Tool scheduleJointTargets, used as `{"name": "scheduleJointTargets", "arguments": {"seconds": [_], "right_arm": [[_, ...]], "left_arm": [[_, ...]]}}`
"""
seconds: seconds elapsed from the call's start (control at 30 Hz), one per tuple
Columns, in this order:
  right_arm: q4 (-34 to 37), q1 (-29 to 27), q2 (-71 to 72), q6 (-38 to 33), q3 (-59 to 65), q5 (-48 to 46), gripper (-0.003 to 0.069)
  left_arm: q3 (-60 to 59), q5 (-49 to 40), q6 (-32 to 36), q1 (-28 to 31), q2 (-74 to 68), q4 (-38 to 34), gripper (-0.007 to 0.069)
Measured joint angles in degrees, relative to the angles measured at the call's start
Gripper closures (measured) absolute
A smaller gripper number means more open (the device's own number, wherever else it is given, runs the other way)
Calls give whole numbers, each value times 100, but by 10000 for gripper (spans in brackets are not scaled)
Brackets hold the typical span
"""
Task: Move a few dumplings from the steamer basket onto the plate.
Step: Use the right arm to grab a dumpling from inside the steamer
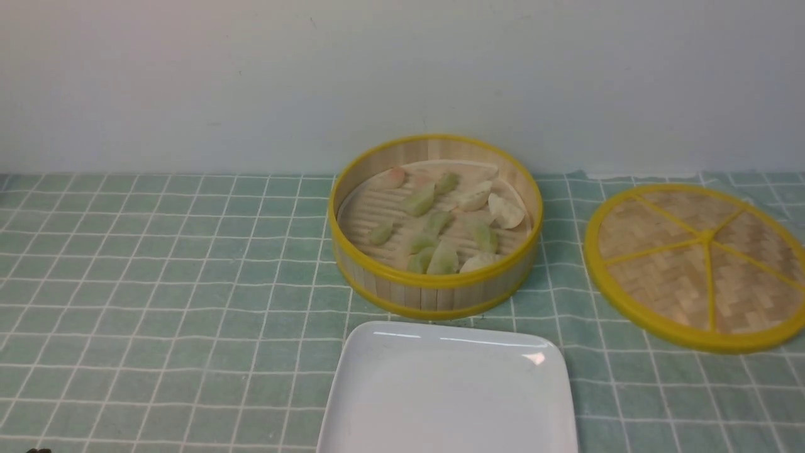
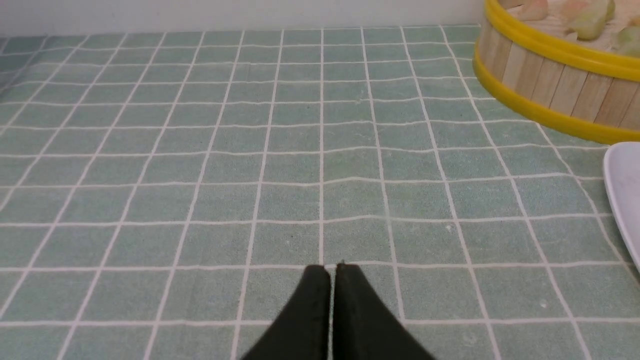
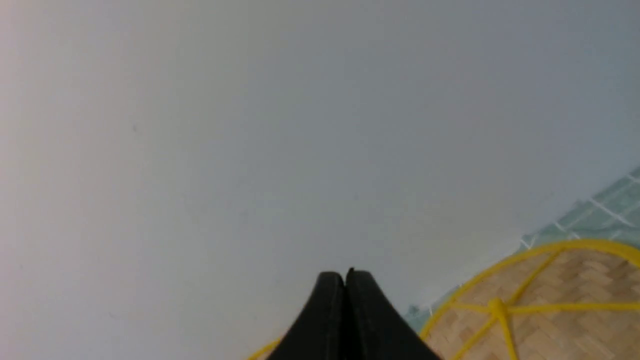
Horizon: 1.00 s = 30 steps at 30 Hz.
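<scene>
The steamer basket [image 1: 434,296] stands at the table's middle, holding several pale green, cream and pinkish dumplings [image 1: 420,200]. The white square plate [image 1: 402,402] lies just in front of it, with nothing on it. Neither gripper shows in the front view. In the left wrist view my left gripper [image 2: 332,270] is shut and empty over bare cloth, with the basket [image 2: 545,80] and the plate's edge [image 2: 622,185] off to one side. In the right wrist view my right gripper [image 3: 345,275] is shut and empty, facing the wall.
The flat woven lid [image 1: 698,264] with yellow rim and spokes lies to the right of the basket; it also shows in the right wrist view [image 3: 545,310]. A green checked cloth [image 1: 157,283] covers the table. A pale wall [image 1: 251,75] stands behind.
</scene>
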<state>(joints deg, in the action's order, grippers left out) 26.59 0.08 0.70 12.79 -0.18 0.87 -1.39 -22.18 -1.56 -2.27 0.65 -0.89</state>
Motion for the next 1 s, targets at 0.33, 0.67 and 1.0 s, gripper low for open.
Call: {"name": "scheduleJointTargets", "arguments": {"seconds": [0.33,0.67,1.0], "right_arm": [[-635,348,-3174,-1279,-4053,-4105,673],[-641,1031,-7178,-2616,-7045,-5990,671],[-1950,2487,-9868,-1718,-9553,-6757,663]], "left_arm": [[0,0,0,0,0,0,631],[0,0,0,0,0,0,631],[0,0,0,0,0,0,631]]}}
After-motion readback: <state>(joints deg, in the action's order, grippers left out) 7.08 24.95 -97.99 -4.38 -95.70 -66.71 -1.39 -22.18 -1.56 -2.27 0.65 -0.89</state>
